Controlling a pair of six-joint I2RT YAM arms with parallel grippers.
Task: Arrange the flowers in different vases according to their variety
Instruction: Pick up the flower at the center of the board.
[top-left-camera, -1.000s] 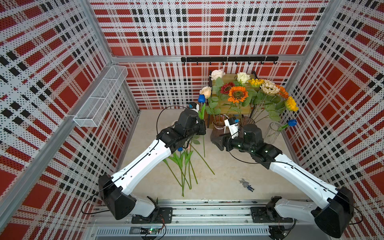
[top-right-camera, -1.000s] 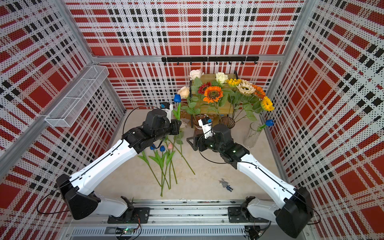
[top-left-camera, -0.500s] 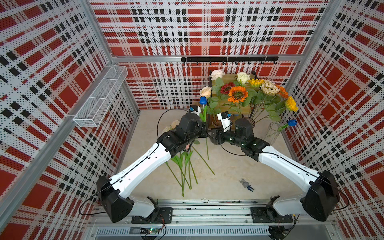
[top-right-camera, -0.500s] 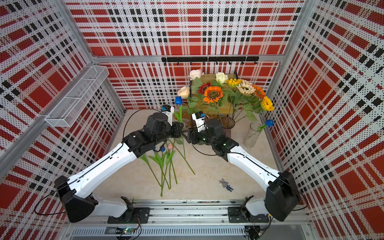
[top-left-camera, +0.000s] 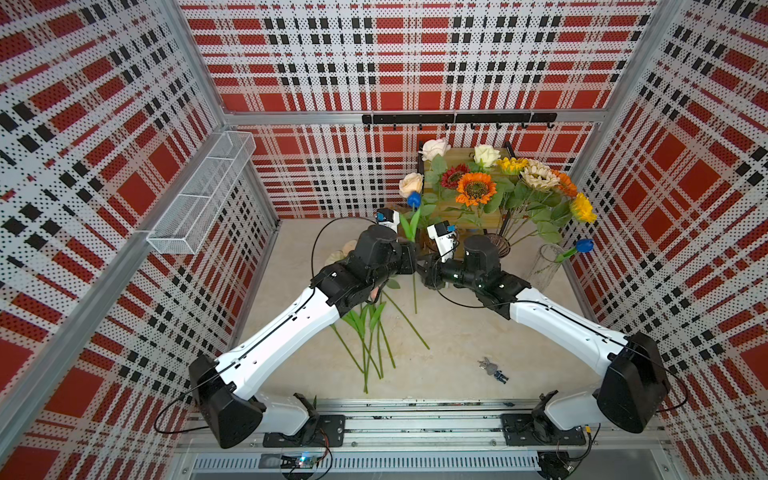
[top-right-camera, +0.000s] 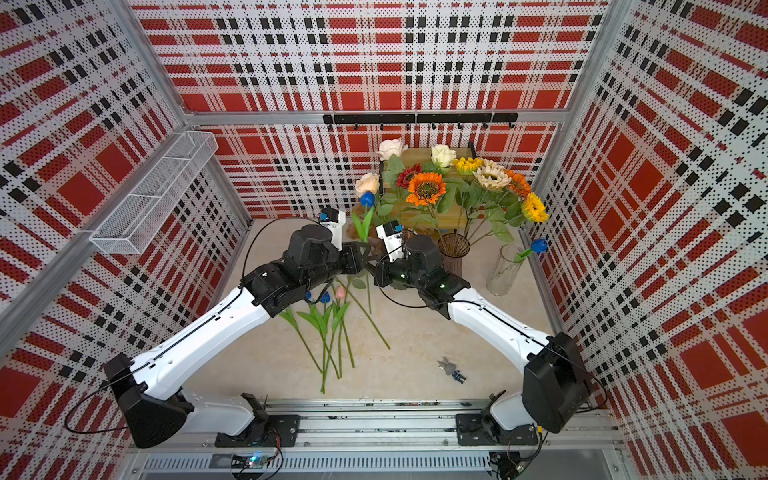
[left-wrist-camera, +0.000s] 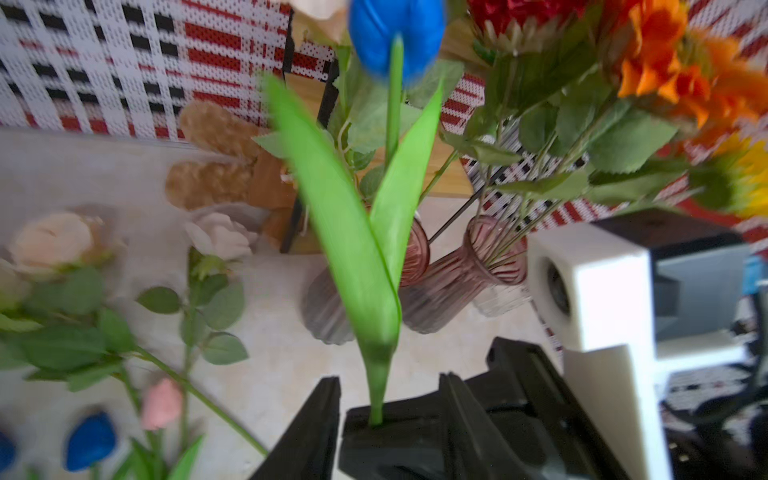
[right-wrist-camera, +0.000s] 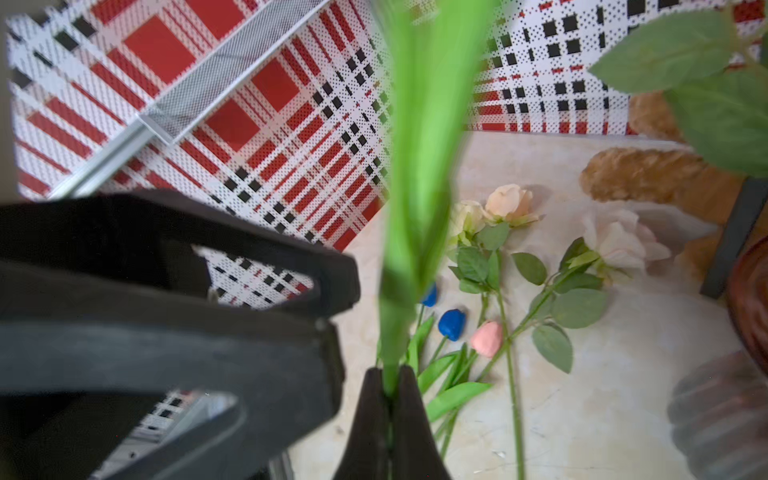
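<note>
A blue tulip (top-left-camera: 414, 199) (left-wrist-camera: 395, 37) stands upright above the table between my two grippers. My right gripper (right-wrist-camera: 388, 376) (top-left-camera: 422, 270) is shut on its green stem (right-wrist-camera: 415, 208). My left gripper (left-wrist-camera: 390, 380) (top-left-camera: 411, 259) is open, its jaws standing apart on either side of the right fingers and the stem. Two ribbed purple vases (left-wrist-camera: 411, 253) (left-wrist-camera: 469, 274) hold roses and sunflowers (top-left-camera: 476, 189). A clear vase (top-left-camera: 544, 266) holds one blue tulip (top-left-camera: 585, 246). On the table lie blue tulips (right-wrist-camera: 452, 324), a pink tulip (right-wrist-camera: 487, 338) and roses (right-wrist-camera: 619, 239).
A white wire basket (top-left-camera: 199, 195) hangs on the left wall and a black hook rail (top-left-camera: 457, 118) on the back wall. A small figurine (top-left-camera: 492, 370) lies near the front. A wooden stand (top-left-camera: 461, 153) and a brown plush thing (left-wrist-camera: 216, 166) sit behind the vases.
My right gripper has moved left to the upright blue tulip and shut on its stem. My left gripper, which held the stem, has opened its jaws.
</note>
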